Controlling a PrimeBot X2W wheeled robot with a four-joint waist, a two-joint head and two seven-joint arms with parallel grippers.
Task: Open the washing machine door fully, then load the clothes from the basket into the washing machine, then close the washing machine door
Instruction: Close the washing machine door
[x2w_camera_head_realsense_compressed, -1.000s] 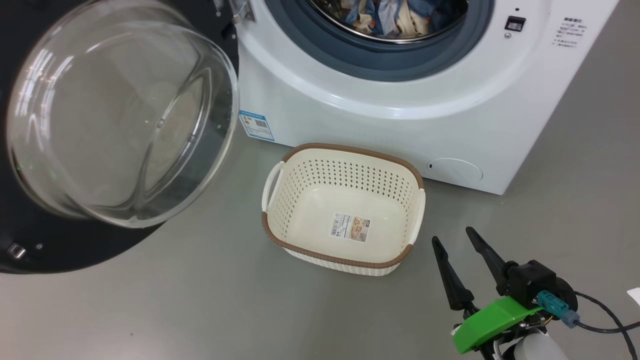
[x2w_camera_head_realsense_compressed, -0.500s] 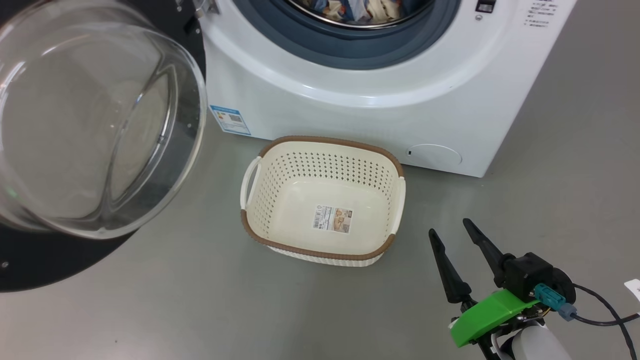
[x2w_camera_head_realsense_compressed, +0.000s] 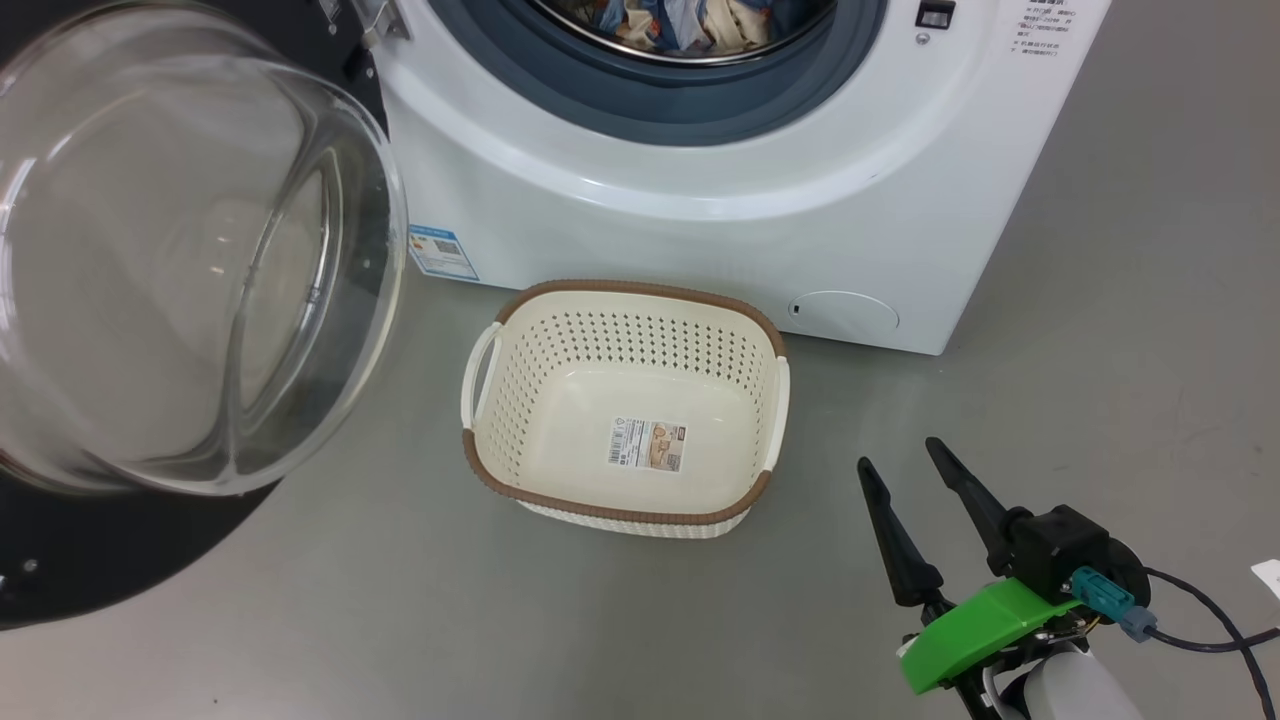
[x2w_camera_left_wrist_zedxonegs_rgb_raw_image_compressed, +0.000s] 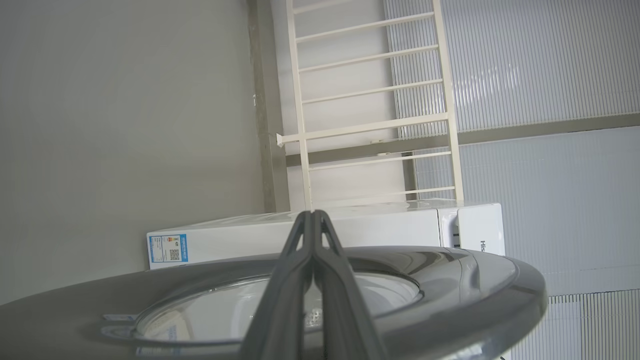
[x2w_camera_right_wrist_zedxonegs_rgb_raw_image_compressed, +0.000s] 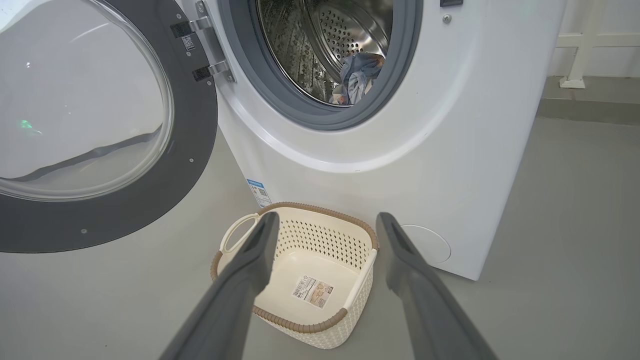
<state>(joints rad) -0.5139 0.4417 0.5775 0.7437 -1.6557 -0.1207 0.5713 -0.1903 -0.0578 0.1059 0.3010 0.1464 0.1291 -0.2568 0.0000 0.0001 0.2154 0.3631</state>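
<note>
The clothes (x2w_camera_right_wrist_zedxonegs_rgb_raw_image_compressed: 357, 77) lie inside the steel drum (x2w_camera_right_wrist_zedxonegs_rgb_raw_image_compressed: 320, 45) of the washing machine (x2w_camera_head_realsense_compressed: 700, 230), a blue and cream heap low behind the grey gasket (x2w_camera_right_wrist_zedxonegs_rgb_raw_image_compressed: 320, 112). The basket (x2w_camera_head_realsense_compressed: 640, 290) stands on the floor (x2w_camera_head_realsense_compressed: 400, 620) just in front of the machine, with nothing in it but its label sticker (x2w_camera_head_realsense_compressed: 648, 445), so the loading step looks done. The washing machine door (x2w_camera_head_realsense_compressed: 180, 270) is swung wide to the robot's left, its glass bowl facing out and its black rim well clear of the opening, so the opening step is done too. What is left, by my reading, is to close the door.

The right gripper (x2w_camera_head_realsense_compressed: 900, 455) hangs low beside the basket with its jaws apart and nothing between them. In the left wrist view the left gripper (x2w_camera_left_wrist_zedxonegs_rgb_raw_image_compressed: 313, 215) has its jaws pressed together and empty, close over the door's outer face. I cannot tell whether it touches the door, though it seems placed to push it shut.
</note>
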